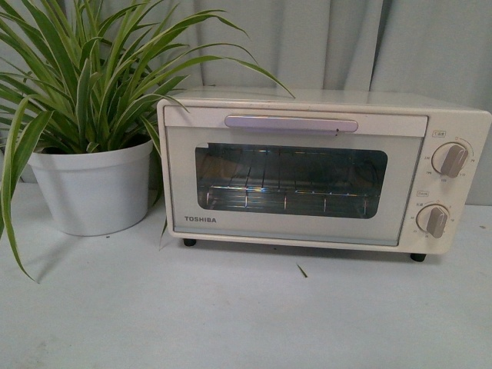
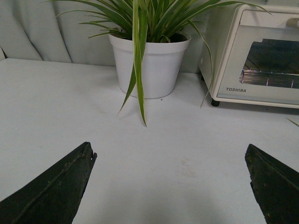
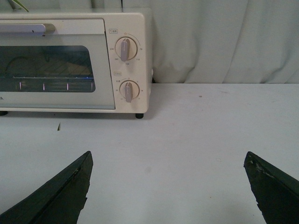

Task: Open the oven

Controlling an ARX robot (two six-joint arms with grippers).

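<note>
The cream-white Toshiba oven [image 1: 323, 173] stands on the white table, its glass door shut and its long bar handle [image 1: 290, 123] across the top of the door. A wire rack shows behind the glass. Two round knobs [image 1: 450, 160] sit on its right side. Neither arm shows in the front view. The oven's left part shows in the left wrist view [image 2: 261, 60], its right part in the right wrist view [image 3: 74, 65]. My left gripper [image 2: 170, 151] is open and empty over bare table, well short of the oven. My right gripper [image 3: 168, 161] is open and empty, also short of it.
A white pot [image 1: 92, 188] with a long-leaved green plant [image 1: 84, 77] stands just left of the oven, its leaves reaching over the oven's corner. A grey curtain [image 1: 346, 38] hangs behind. A small leaf scrap [image 1: 302, 270] lies on the table before the oven.
</note>
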